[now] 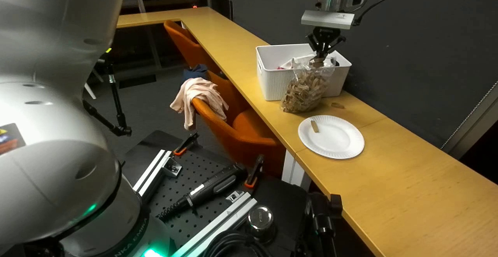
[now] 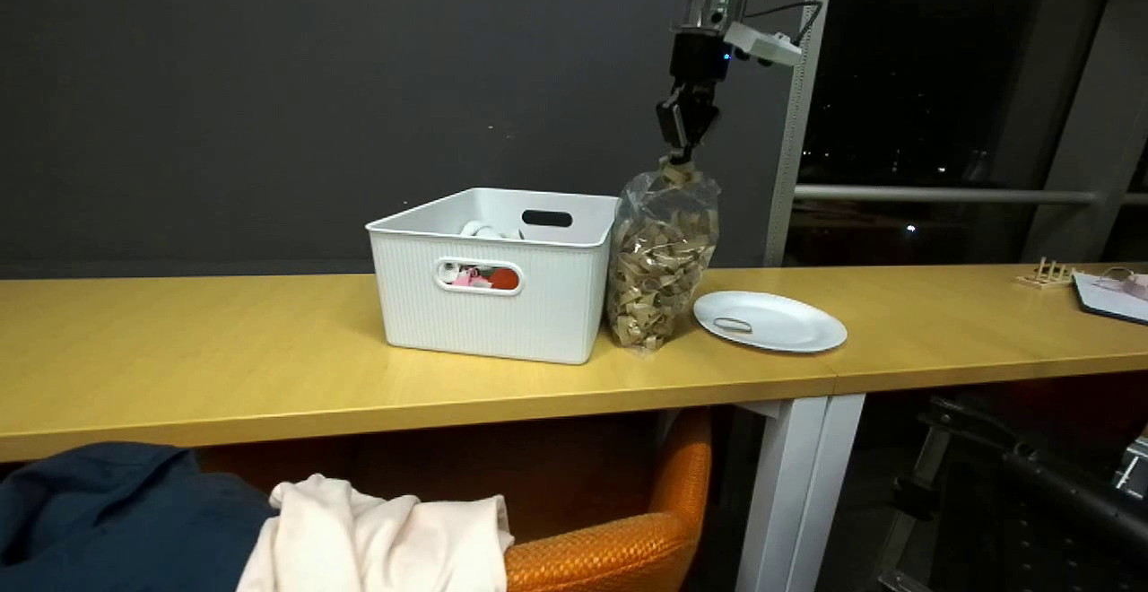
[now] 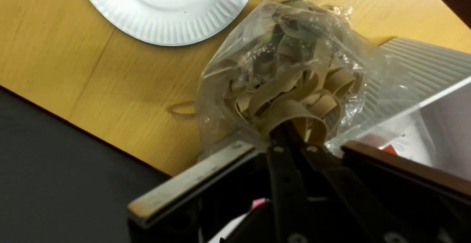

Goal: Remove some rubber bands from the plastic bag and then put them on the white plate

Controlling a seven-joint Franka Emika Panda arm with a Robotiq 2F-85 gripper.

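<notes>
The clear plastic bag (image 1: 292,89) full of tan rubber bands stands upright against the white bin; it also shows in an exterior view (image 2: 653,188) and the wrist view (image 3: 217,70). My gripper (image 1: 320,54) is above the bag's open mouth, pointing down. In the wrist view its fingertips (image 3: 289,130) are close together, with a wide rubber band (image 3: 290,112) looped around them. A few bands (image 2: 679,170) hang at the tips, at the top of the bag. The white plate (image 1: 338,144) lies beside the bag with one rubber band (image 1: 314,126) on it.
The white bin (image 2: 484,323) with assorted items stands beside the bag. A loose rubber band (image 3: 180,110) lies on the table between bag and wall. The dark wall (image 2: 269,108) runs along the table's back. An orange chair (image 1: 249,132) stands at the table's front edge.
</notes>
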